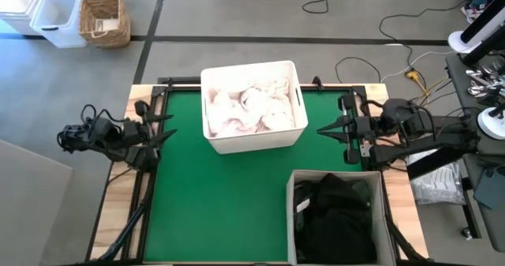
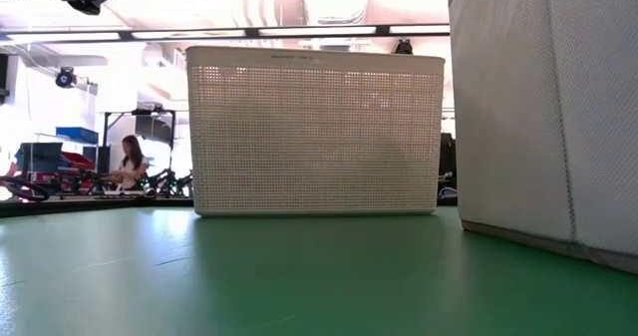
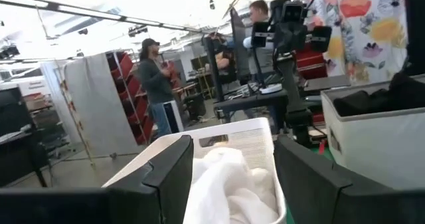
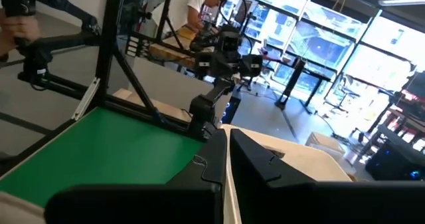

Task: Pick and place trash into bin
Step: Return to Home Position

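Observation:
A white perforated tub (image 1: pixel 252 140) stands on the green mat at the far middle, and white sheets (image 1: pixel 251 106) lie crumpled inside it. At the near right stands a grey fabric bin (image 1: pixel 293 219) with dark garments (image 1: pixel 335 215) in it. My left gripper (image 1: pixel 172 126) hovers at the mat's left edge, open and holding nothing. It points level at the tub, whose sheets (image 3: pixel 229 184) show between its fingers. My right gripper (image 1: pixel 319 129) hovers at the mat's right edge, just right of the tub. It is shut on nothing and also points at the tub (image 4: pixel 299 177).
The green mat (image 1: pixel 213 203) lies bare left of the bin and in front of the tub. A black frame (image 1: pixel 154 92) runs round the table. On the floor beyond the table stand a wicker basket (image 1: pixel 104 20) and a clear box (image 1: pixel 57 17). People (image 3: pixel 154 84) stand in the room behind.

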### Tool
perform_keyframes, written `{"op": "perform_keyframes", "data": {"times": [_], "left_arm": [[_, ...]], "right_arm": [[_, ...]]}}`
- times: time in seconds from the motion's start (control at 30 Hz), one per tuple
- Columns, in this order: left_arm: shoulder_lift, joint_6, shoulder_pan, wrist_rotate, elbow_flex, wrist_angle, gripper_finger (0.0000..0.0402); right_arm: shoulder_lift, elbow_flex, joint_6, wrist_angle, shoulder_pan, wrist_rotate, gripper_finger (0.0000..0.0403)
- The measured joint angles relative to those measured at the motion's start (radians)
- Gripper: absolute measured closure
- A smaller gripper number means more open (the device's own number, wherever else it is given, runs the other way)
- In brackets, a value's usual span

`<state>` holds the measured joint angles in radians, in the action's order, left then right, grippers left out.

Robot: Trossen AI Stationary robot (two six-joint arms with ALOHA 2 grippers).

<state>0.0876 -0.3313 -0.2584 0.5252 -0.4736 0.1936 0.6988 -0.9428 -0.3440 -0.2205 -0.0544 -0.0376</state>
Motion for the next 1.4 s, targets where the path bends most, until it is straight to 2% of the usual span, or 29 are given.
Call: {"op": "perform_keyframes", "data": {"times": [0.1, 0.3, 0.5, 0.67, 0.97, 1.4], "left_arm": [[-0.012, 0.001, 0.0, -0.005, 0.031, -0.024, 0.0212], [-0.049, 0.001, 0.0, -0.056, 0.079, -0.037, 0.0212], [-0.086, -0.002, 0.0, -0.067, 0.091, -0.063, 0.0212], [-0.083, -0.012, 0.0, -0.149, 0.126, -0.11, 0.0212], [-0.087, -0.004, 0.0, -0.177, 0.19, -0.228, 0.0212], [-0.087, 0.026, 0.0, -0.177, 0.382, -0.492, 0.0212]], "right_arm": [[-0.024, 0.022, -0.01, 0.001, 0.0, -0.021, 0.039], [-0.089, 0.088, -0.065, 0.017, 0.0, -0.173, 0.039], [-0.171, 0.17, -0.069, 0.047, 0.0, -0.172, 0.039], [-0.252, 0.214, -0.068, 0.053, 0.0, -0.172, 0.039], [-0.431, 0.321, -0.039, 0.076, 0.0, -0.18, 0.039], [-0.699, 0.49, 0.04, 0.076, 0.0, -0.181, 0.039]]}}
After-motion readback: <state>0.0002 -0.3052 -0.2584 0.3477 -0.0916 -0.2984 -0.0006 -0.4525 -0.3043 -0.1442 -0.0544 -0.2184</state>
